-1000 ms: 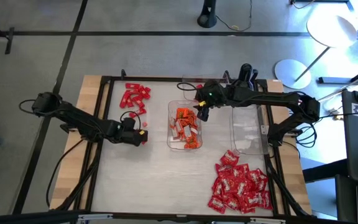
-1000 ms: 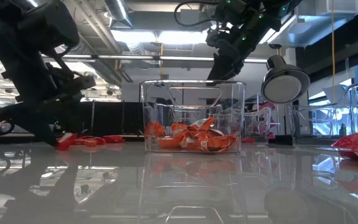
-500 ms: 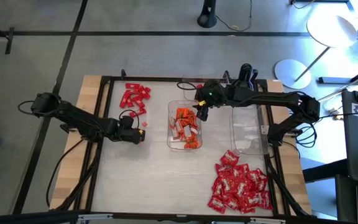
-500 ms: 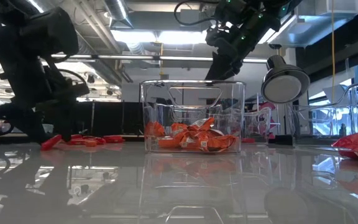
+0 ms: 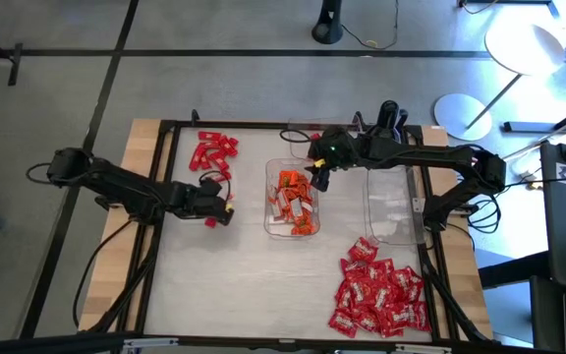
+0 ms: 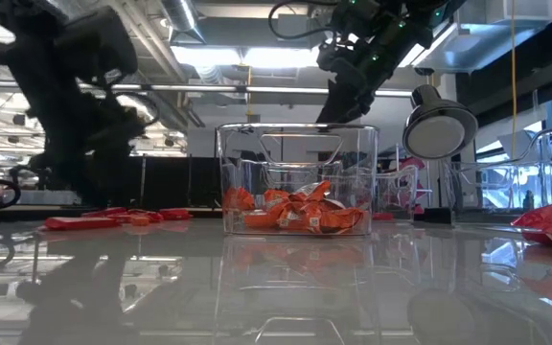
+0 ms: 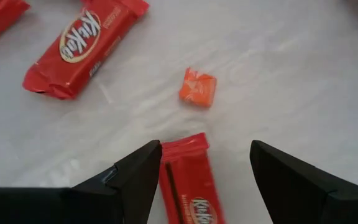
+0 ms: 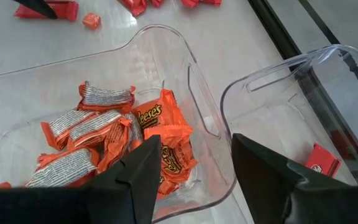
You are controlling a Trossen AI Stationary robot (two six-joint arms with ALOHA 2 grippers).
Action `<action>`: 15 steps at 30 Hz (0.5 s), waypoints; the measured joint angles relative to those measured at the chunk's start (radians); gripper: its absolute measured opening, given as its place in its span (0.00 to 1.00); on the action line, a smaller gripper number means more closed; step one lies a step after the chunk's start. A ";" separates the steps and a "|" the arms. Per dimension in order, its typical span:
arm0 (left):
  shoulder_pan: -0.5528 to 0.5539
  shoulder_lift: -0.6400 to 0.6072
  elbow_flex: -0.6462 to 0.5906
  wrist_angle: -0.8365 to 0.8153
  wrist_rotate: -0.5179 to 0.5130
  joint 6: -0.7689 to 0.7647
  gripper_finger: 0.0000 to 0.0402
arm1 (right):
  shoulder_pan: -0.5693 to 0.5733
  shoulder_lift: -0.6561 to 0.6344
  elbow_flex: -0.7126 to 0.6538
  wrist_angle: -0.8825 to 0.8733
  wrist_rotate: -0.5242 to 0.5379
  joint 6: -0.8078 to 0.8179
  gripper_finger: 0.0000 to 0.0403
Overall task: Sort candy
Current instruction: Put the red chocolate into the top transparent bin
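Note:
My left gripper (image 7: 205,149) stands open low over the table's left half (image 5: 220,208). A red candy (image 7: 188,186) lies flat on the table between its fingers, nearer one finger; it also shows in the low view (image 6: 80,222). A small orange candy (image 7: 197,88) and another red candy (image 7: 82,46) lie just beyond. My right gripper (image 8: 194,180) hangs open and empty above the centre clear tray (image 5: 271,224), which holds orange candy (image 8: 166,140). My left gripper slants down at the red candy, which lies lengthwise between the fingers. One finger (image 7: 143,177) stands right against the candy's long edge (image 7: 165,180); I cannot tell whether it touches. The other finger is clear of it.
A pile of red candy (image 5: 212,152) lies far left. A big pile of red candy with white marks (image 5: 379,295) lies near right. A clear tray (image 5: 393,211) stands right of centre. Another tray (image 8: 278,106) at the far side holds one red candy (image 8: 322,158).
My left gripper has rolled about its own line and shifted a little toward the table's right. The red candy under it, which stood tilted with one end raised, now lies flat on the table.

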 joint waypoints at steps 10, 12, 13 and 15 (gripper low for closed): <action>-0.087 -0.012 0.014 -0.107 0.007 -0.293 0.60 | 0.000 0.000 0.000 -0.011 0.000 -0.001 0.48; -0.108 0.004 -0.009 -0.096 0.007 -0.348 0.60 | 0.000 0.000 0.000 -0.010 0.000 -0.001 0.48; -0.118 0.013 -0.018 -0.084 0.007 -0.369 0.60 | 0.000 0.000 0.000 -0.010 0.000 -0.001 0.48; -0.136 0.027 -0.036 -0.035 0.007 -0.396 0.60 | 0.000 0.000 0.000 -0.011 0.000 -0.001 0.48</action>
